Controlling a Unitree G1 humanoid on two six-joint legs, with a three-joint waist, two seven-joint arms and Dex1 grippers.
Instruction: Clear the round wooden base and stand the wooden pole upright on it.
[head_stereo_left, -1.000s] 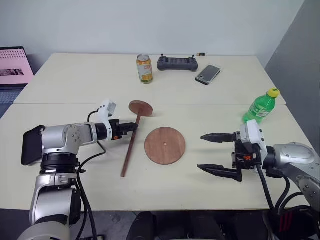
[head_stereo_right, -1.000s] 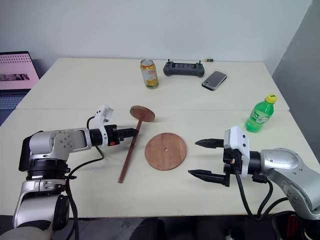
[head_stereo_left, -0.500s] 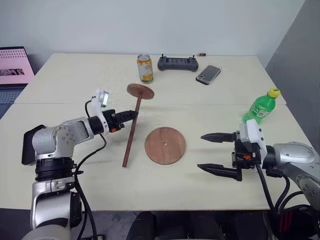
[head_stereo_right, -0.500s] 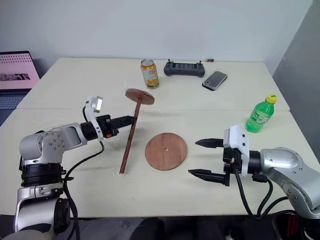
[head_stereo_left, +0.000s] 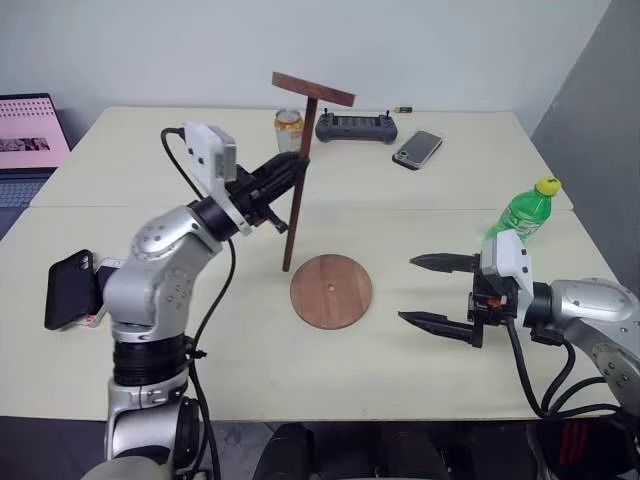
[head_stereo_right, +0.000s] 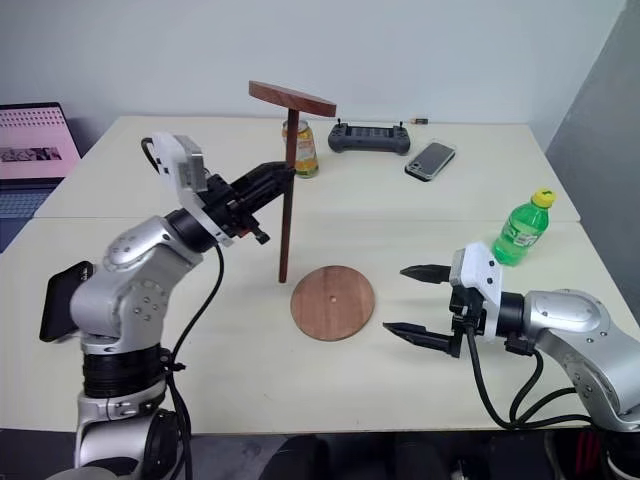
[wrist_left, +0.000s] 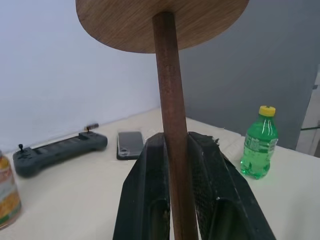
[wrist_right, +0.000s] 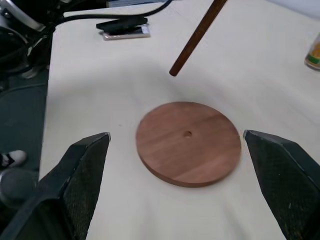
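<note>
Now | left end effector (head_stereo_left: 292, 168) clamped on wooden pole (head_stereo_left: 296, 200), near-upright, disc end up, lower tip in the air beside round wooden base (head_stereo_left: 331, 290) | right end effector (head_stereo_left: 432, 292) spread wide near base, holding nothing

We count one flat reddish-brown round wooden base (head_stereo_left: 331, 290), one thin dark-brown wooden pole (head_stereo_left: 296, 190) with a disc on its end, one yellow drink can (head_stereo_left: 288, 121), one green plastic bottle (head_stereo_left: 521, 212) with a yellow cap, one dark grey handheld controller (head_stereo_left: 355, 126), three phones, and one laptop (head_stereo_left: 28, 135) with a pink screen.
</note>
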